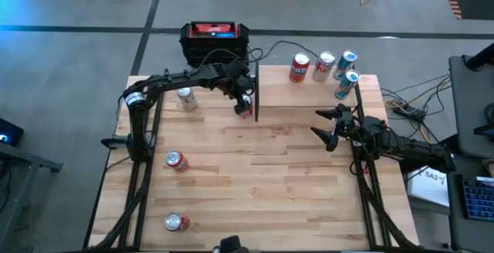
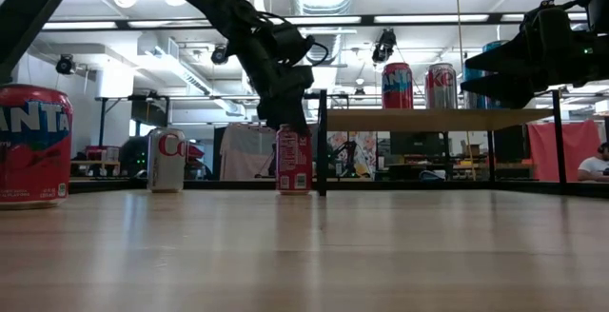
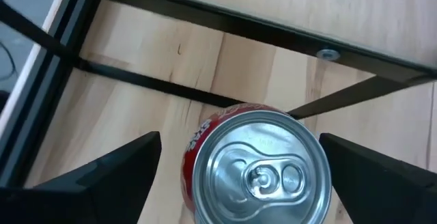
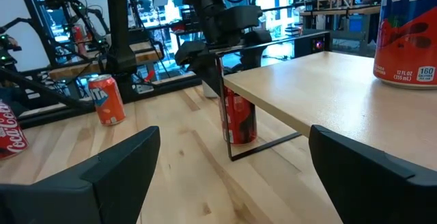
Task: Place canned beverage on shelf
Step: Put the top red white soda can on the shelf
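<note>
Low view bears out what left wrist shows: hand [image 3: 239,176] straddling red can [image 3: 256,169].

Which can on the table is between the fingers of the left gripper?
The red can standing beside the shelf's left edge; the left gripper straddles it, fingers apart. The other cans stand free.

The left gripper [image 1: 245,99] points down at the table's far side, fingers spread; the right gripper [image 1: 326,126] hovers mid-right, fingers apart.
</note>
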### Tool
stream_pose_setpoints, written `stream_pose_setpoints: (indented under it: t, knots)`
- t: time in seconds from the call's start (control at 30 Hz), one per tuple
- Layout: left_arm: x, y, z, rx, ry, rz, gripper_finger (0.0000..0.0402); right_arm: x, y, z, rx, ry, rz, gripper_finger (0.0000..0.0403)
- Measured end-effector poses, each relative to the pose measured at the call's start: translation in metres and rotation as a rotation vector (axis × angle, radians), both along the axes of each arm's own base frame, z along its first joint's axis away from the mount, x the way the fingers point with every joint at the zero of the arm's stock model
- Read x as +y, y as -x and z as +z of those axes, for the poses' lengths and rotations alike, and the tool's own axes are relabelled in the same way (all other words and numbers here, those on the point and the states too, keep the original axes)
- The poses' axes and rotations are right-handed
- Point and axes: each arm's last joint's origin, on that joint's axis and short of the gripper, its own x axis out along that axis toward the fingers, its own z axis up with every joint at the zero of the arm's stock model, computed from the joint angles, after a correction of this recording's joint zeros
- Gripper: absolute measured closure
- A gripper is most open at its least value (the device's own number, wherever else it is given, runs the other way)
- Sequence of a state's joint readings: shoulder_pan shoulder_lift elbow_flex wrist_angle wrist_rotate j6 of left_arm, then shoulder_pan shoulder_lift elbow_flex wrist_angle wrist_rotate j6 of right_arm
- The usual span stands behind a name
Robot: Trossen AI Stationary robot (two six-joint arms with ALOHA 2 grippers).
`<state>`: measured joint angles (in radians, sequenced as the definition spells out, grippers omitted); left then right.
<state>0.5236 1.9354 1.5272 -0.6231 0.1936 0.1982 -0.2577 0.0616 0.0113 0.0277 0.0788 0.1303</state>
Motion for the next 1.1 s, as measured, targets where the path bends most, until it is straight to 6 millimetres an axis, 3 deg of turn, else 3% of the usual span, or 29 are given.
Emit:
stream_pose_setpoints:
  t: [0.3,0.6,0.87,1.1]
  knots:
    - [-0.002,0.004,-0.001,0.049,0.044,0.064,0.0119,0.0,0.0,0.0,0.0,0.0,0.0,0.0044]
    - [-0.017,0.018,0.006,0.124,0.104,-0.156,0.0117,0.0,0.0,0.0,0.0,0.0,0.0,0.0044]
    - [-0.053,0.014,0.021,0.124,0.097,-0.317,0.0108,0.0,0.0,0.0,0.0,0.0,0.0,0.0044]
    - [-0.1,0.0,0.028,0.152,0.01,-0.395,0.011,0.0,0.0,0.0,0.0,0.0,0.0,0.0044]
